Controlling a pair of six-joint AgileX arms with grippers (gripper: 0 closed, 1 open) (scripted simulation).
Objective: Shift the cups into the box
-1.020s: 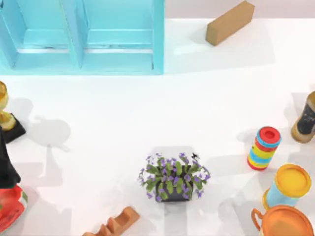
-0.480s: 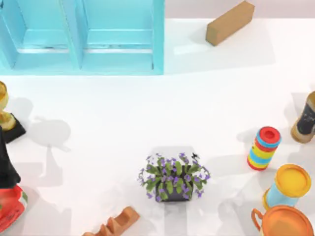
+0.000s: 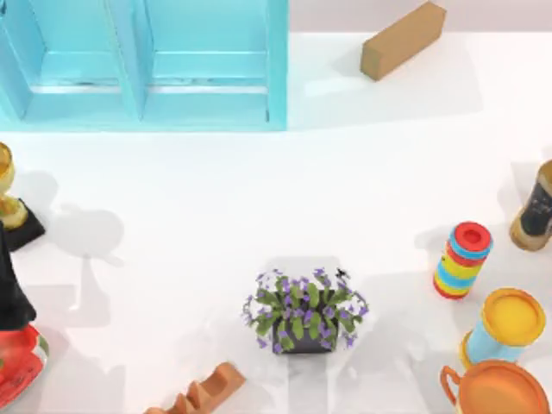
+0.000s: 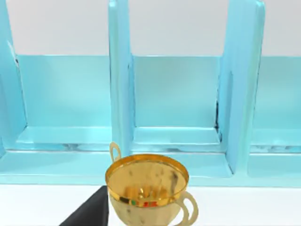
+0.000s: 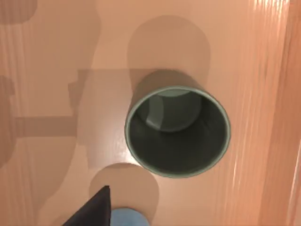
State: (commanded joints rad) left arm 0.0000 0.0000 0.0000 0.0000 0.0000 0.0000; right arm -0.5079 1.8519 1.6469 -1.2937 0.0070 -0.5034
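Fingers: L fingers (image 4: pixel 89 212) just beside gold cup (image 4: pixel 146 188), facing blue shelf (image 4: pixel 176 94). R fingers (image 5: pixel 91 209) above green cup (image 5: pixel 178 130), upright on orange-brown boards (image 5: pixel 42 61). Apart or together: can't tell, either arm. Boards maybe box floor, unclear, so progress unsettled.

The white table (image 3: pixel 259 198) is carrying everything around the potted purple-flowered plant (image 3: pixel 304 315). Well beyond the plant, toward the far left, the turquoise shelf unit (image 3: pixel 147 65) is standing; a tan block (image 3: pixel 402 39) is lying far beyond it to the right. Right of the plant a striped stacking toy (image 3: pixel 461 260), a yellow-lidded blue can (image 3: pixel 504 328), an orange-lidded container (image 3: pixel 498 390) and a dark bottle (image 3: pixel 536 211) are standing. Left of it, a gold trophy (image 3: pixel 9 203) and a red item (image 3: pixel 19 362) are sitting at the edge; a terracotta piece (image 3: pixel 203 392) is lying just below-left.
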